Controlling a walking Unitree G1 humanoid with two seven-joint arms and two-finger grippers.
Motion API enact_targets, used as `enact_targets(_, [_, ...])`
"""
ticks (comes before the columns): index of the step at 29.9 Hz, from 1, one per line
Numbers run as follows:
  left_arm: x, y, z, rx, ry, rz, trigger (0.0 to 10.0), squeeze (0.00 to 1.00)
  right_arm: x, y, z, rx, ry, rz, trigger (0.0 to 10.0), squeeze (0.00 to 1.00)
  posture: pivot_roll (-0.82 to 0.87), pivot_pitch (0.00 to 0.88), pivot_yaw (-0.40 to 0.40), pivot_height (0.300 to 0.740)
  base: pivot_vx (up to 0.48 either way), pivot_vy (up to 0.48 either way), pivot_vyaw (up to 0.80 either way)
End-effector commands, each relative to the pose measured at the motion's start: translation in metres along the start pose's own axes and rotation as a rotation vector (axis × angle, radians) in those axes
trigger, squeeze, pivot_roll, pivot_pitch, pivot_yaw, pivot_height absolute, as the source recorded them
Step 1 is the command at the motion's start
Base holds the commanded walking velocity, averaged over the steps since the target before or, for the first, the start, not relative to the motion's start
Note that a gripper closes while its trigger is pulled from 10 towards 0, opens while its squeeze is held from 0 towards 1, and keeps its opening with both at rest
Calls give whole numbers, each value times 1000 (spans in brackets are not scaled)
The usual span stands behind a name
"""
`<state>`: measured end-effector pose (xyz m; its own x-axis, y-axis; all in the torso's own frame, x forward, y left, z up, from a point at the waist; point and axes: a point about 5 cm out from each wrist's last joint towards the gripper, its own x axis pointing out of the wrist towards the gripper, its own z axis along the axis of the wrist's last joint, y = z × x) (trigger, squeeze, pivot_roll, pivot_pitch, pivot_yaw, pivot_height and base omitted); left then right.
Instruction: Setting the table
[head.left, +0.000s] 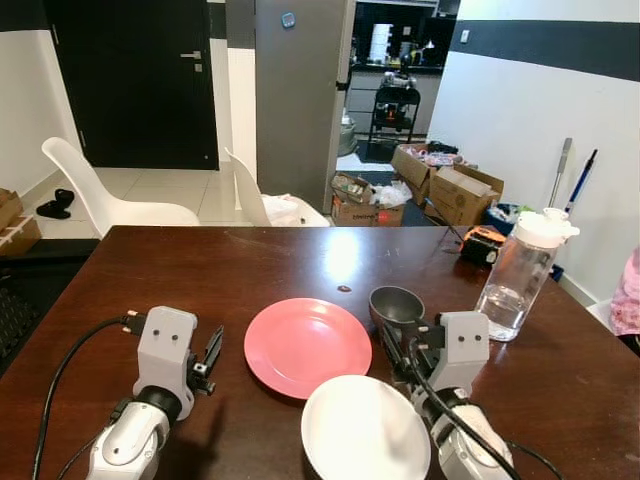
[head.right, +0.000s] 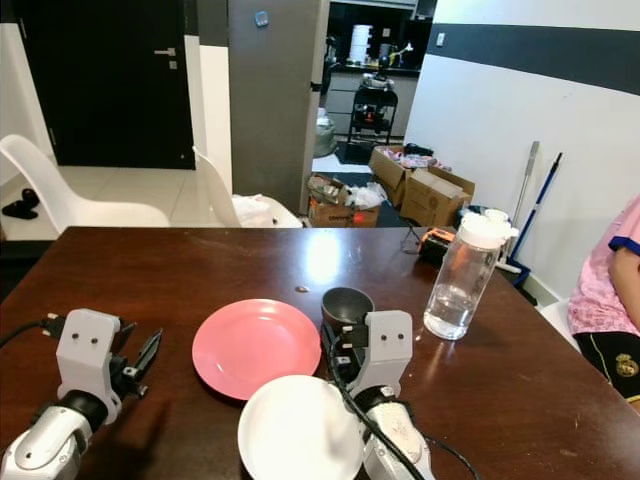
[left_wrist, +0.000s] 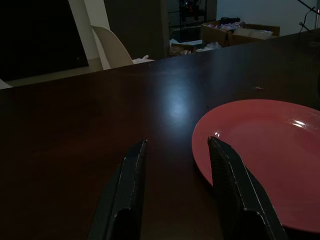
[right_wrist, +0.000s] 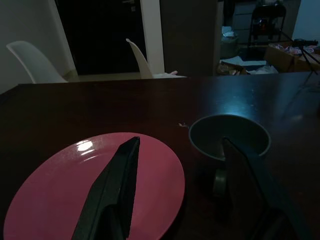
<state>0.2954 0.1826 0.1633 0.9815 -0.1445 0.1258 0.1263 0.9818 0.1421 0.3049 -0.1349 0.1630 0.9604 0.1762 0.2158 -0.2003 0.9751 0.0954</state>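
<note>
A pink plate is sitting mid-tabletop toward the near edge, with a white plate overlapping its near rim. A grey cup is standing just beside the pink plate. The left gripper and right gripper are hovering with fingers parted, holding nothing. 1 water jug is standing near the right edge.

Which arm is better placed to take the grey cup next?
Right, probably. The right claw is open and points at the grey cup, very near. The left claw is to the left of the pink plate.
</note>
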Motion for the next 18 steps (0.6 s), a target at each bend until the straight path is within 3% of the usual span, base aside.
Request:
enact_targets(1, [-2, 0, -4, 6, 16, 2, 10000, 0, -1, -2, -3, -3, 4, -9, 10000, 0, -12, 8, 28, 740, 0, 0, 0])
enact_targets(4, [-2, 0, -5, 6, 17, 2, 10000, 0, -1, -2, -3, -2, 5, -10, 10000, 0, -11, 8, 30, 740, 0, 0, 0])
enact_targets(18, [-3, 2, -5, 15, 18, 9, 10000, 0, -1, -1, -5, 2, 8, -10, 10000, 0, -5, 12, 33, 740, -332, 0, 0])
